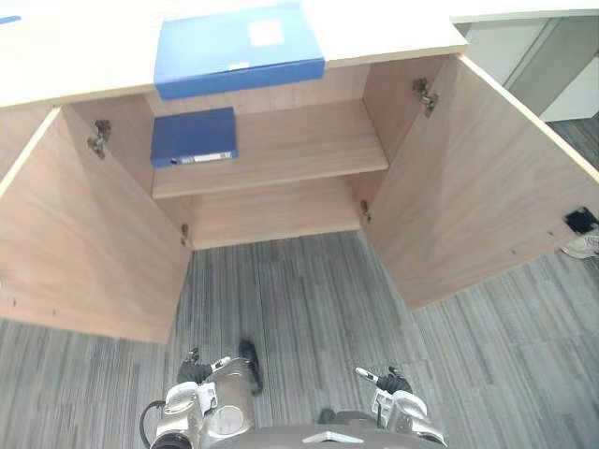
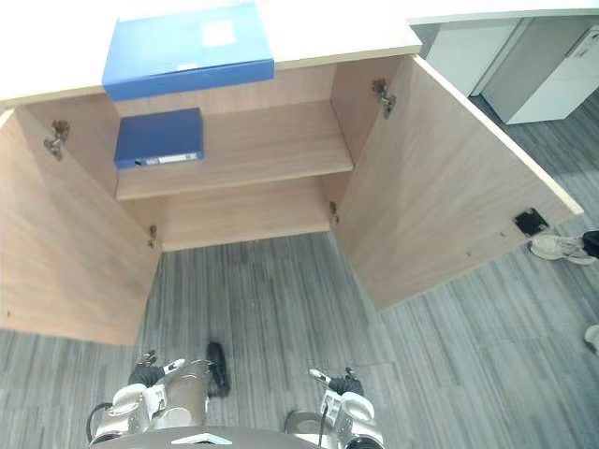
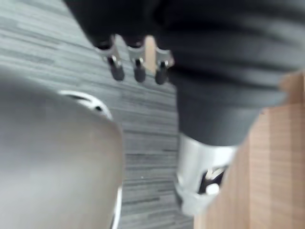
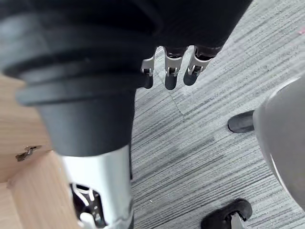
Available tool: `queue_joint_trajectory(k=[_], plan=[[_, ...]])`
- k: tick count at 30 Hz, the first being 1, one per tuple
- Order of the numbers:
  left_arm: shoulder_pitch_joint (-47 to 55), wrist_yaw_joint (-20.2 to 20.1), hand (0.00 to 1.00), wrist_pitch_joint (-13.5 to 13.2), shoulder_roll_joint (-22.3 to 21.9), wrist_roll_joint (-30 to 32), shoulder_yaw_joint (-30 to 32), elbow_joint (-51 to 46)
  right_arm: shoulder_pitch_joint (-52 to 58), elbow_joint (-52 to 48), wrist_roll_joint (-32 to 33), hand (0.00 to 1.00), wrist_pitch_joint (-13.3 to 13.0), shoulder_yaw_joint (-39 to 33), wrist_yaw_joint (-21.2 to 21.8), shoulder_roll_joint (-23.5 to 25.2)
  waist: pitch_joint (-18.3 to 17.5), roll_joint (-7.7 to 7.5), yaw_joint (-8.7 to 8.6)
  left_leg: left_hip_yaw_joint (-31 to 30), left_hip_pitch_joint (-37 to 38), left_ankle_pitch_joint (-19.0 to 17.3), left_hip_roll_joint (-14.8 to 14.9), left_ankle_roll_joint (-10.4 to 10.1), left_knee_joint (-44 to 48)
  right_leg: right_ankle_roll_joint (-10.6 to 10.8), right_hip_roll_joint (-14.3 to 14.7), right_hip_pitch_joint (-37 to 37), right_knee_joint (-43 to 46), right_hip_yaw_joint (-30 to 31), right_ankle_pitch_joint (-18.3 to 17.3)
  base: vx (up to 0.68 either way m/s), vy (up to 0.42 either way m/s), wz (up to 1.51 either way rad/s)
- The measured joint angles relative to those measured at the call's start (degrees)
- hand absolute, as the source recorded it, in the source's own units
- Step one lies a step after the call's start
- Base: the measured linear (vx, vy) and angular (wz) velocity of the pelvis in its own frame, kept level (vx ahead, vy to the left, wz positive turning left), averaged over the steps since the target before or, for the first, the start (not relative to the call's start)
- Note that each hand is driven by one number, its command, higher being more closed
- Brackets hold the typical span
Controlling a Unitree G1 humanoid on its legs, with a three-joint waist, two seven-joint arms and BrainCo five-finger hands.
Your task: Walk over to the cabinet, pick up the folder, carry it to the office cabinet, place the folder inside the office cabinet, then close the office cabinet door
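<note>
From my seat, both hands hung low and idle. The left hand (image 3: 137, 67) and right hand (image 4: 172, 71) had their fingers loose and nearly straight, pointing at the carpet (image 1: 299, 309), with nothing in either.

The blue box folder (image 1: 239, 47) lay flat on the cabinet top (image 1: 393, 33), at its front edge and left of the middle, its spine jutting slightly over that edge. A darker blue folder (image 1: 194, 136) lay at the left end of the shelf (image 1: 299, 140) inside.

I judged the box folder stiff and boxy, so it should keep its shape when lifted. Its cover looked smooth and probably slippery, and its weight would depend on contents I could not see. The overhanging spine seemed the best hold, thumb under and fingers on top, perhaps with the second hand steadying the far side.

The left door (image 1: 84, 243) and right door (image 1: 468, 187) stood wide open. The grey striped carpet looked flat, white units (image 2: 552, 75) stood beyond the right door, and a person's shoe (image 2: 560, 247) showed near that door's corner
</note>
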Motion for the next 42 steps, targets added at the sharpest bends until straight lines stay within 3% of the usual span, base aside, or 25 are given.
queue_joint_trajectory(k=[1,3,5,6,8,10,12,13,14,15,18,20,22,24,27,29,31,34,35,36,42], plan=[[0.0,-0.2,0.0,0.0,1.2,0.0,-0.3,0.3,-0.2,1.0,-0.4,0.0,0.0,-0.1,0.0,0.5,-0.8,-1.28,0.12,1.4,0.6,-1.0,-0.6,1.6,0.7,0.7,-1.3,-1.2,2.7,0.3,0.4,0.55,0.32,-0.27],[0.0,-0.6,0.0,0.0,1.8,0.0,-0.5,1.1,-0.2,2.2,-0.5,0.0,0.0,-0.2,0.0,0.4,-1.1,-2.15,0.47,3.1,3.7,-2.8,-1.1,3.1,0.2,1.8,-2.3,-4.3,11.6,0.8,1.3,0.41,0.208,-0.36],[0.2,-0.7,0.0,0.2,2.5,0.0,-1.0,2.4,-0.5,2.3,-0.7,0.0,0.0,-0.2,0.1,0.2,-1.0,-1.96,0.63,4.2,10.0,-3.7,-2.0,3.7,-4.3,3.5,-3.4,-9.1,26.2,1.4,5.2,0.38,0.179,-0.38],[0.5,-0.7,0.0,0.6,2.8,0.0,-1.8,3.3,-0.8,2.4,-1.1,0.0,-0.1,-0.1,0.2,0.0,-0.6,-1.23,-0.11,4.3,14.5,-3.9,-2.7,3.7,-7.4,3.4,-4.0,-12.8,36.1,1.0,3.3,0.27,0.097,-0.13],[0.8,-0.6,0.0,0.8,3.2,0.0,-2.1,4.4,-0.7,1.2,-1.7,0.0,-0.1,0.8,0.4,-0.3,-0.5,-1.06,-1.04,4.1,20.0,-4.1,-2.9,3.5,-11.0,1.6,-4.1,-17.3,43.3,-1.8,-0.8,0.3,0.056,0.1],[0.9,-0.6,0.0,0.9,3.0,0.0,-2.1,4.6,-0.6,0.8,-2.1,0.0,-0.2,1.1,0.5,-0.3,-0.5,-1.06,-1.59,3.7,23.3,-4.1,-2.6,3.3,-13.5,0.3,-3.8,-22.2,41.1,-5.1,-2.9,0.31,-0.025,0.25],[0.9,-0.6,0.0,1.1,2.2,0.0,-2.1,4.7,-0.6,0.5,-2.0,0.0,-0.3,1.1,0.5,-0.6,-0.4,-0.81,-2.26,2.6,24.8,-4.9,-1.7,1.5,-14.3,0.3,-2.5,-26.6,30.7,-6.3,-2.3,0.32,-0.131,0.34],[0.9,-0.6,0.0,1.1,2.0,0.0,-2.1,4.8,-0.6,0.5,-2.0,0.0,-0.3,1.1,0.5,-0.6,-0.4,-0.92,-2.32,2.4,25.4,-5.5,-1.5,0.2,-14.4,0.3,-1.7,-26.9,23.3,-6.0,0.5,0.25,-0.144,0.31],[1.3,-0.6,0.0,1.1,2.4,0.0,-2.0,4.8,0.0,0.6,-1.9,0.0,-0.3,1.0,0.5,-0.3,-0.9,-2.13,-2.26,1.6,26.5,-6.5,-2.3,-1.6,-14.7,-0.1,-1.2,-26.5,13.5,-4.8,9.3,0.41,-0.234,0.2],[1.1,-0.5,0.0,1.2,1.8,0.0,-1.8,5.4,-0.1,0.7,-1.6,0.0,-0.4,0.9,0.6,-0.8,-1.2,-0.9,-2.01,0.8,28.4,-7.0,-1.1,-3.1,-15.5,-1.5,-0.2,-25.8,15.3,-4.8,11.8,0.29,-0.162,0.15],[0.9,-0.6,0.0,1.0,-1.6,0.2,-0.5,5.2,0.1,0.1,-1.5,0.0,-0.5,0.1,0.6,-2.3,-2.1,2.91,-2.3,0.4,28.3,-7.2,2.2,-4.2,-14.2,-2.6,2.1,-24.6,15.7,-7.0,7.6,0.38,-0.236,0.23],[0.6,-0.7,0.0,1.1,-1.9,0.2,0.4,4.7,0.3,0.0,-1.5,0.0,-0.4,-0.2,0.6,-2.1,-1.8,2.8,-2.5,-0.9,26.5,-7.5,3.9,-4.6,-8.2,-3.0,2.4,-22.2,15.6,-8.3,5.8,0.22,-0.172,0.53],[0.4,-0.7,0.0,1.1,-1.9,0.1,1.8,2.5,1.7,-1.2,-1.4,0.0,0.0,1.1,0.5,-2.0,-1.4,2.23,-1.92,-3.0,17.0,-8.9,8.7,-6.5,15.0,-3.6,2.3,-17.3,14.2,-11.1,3.8,0.21,-0.17,0.54],[0.4,-0.7,0.0,1.0,-2.0,0.1,2.1,1.9,2.1,-1.2,-1.4,0.0,0.1,0.9,0.5,-2.0,-1.4,2.25,-1.21,-1.2,12.8,-9.8,10.4,-5.9,21.0,-3.7,2.4,-14.8,13.5,-12.0,3.0,0.22,-0.073,0.12],[0.1,-0.6,0.0,1.0,-2.0,0.1,2.6,1.8,2.4,-1.2,-0.6,0.0,0.3,0.7,0.4,-2.0,-1.4,2.22,-0.76,1.6,10.5,-10.1,9.7,-5.2,12.5,-3.3,2.1,-13.0,12.0,-11.0,3.0,0.2,0.05,-0.18],[0.0,-0.6,0.0,1.1,-2.1,0.1,2.6,2.0,2.5,-1.3,-0.4,0.0,0.6,0.1,0.4,-2.0,-1.6,2.52,-0.74,1.2,11.0,-5.0,8.1,-4.3,1.4,-2.1,2.0,-13.1,12.7,-10.3,2.4,0.16,0.14,-0.22],[0.2,-0.6,0.0,1.1,-1.2,0.1,2.8,2.1,3.1,-1.3,-0.5,0.0,0.8,-0.4,0.4,-0.5,-2.6,0.2,-0.74,1.9,13.5,-3.3,5.0,-3.3,-3.7,-0.1,0.3,-12.8,12.0,-8.5,2.3,0.15,0.134,-0.08],[0.4,-0.6,0.0,1.1,-0.8,0.1,3.0,2.2,3.6,-1.3,-0.5,0.0,0.8,-0.8,0.4,0.2,-3.2,-1.07,-0.61,2.9,15.6,-3.0,3.4,-2.9,-5.9,1.1,-0.7,-10.6,9.8,-8.1,3.2,0.12,0.121,-0.04],[0.6,-0.7,0.0,1.1,-0.8,0.1,2.9,2.3,3.8,-1.2,-0.5,0.0,0.7,-1.4,0.4,0.5,-3.2,-0.42,-0.75,3.0,16.8,-2.8,2.5,-2.5,-7.4,1.4,-1.0,-9.6,8.6,-8.0,3.6,0.06,0.093,0.02],[0.9,-0.7,0.0,1.1,-0.9,0.1,2.9,2.4,3.9,-1.2,-0.5,0.0,0.7,-1.5,0.4,0.4,-3.5,-0.91,-0.88,3.2,18.2,-2.3,1.9,-2.2,-9.0,1.7,-1.3,-8.6,7.4,-8.0,4.0,0.03,0.063,0.01],[2.7,-0.7,0.0,1.1,-0.8,0.2,1.7,3.1,4.0,-0.5,-0.5,0.0,0.6,-1.8,0.5,0.1,-4.1,0.18,-1.08,3.6,21.8,2.4,-0.5,-1.9,-18.3,1.7,-0.8,-6.9,2.6,-7.8,6.9,0.0,0.024,-0.02]])
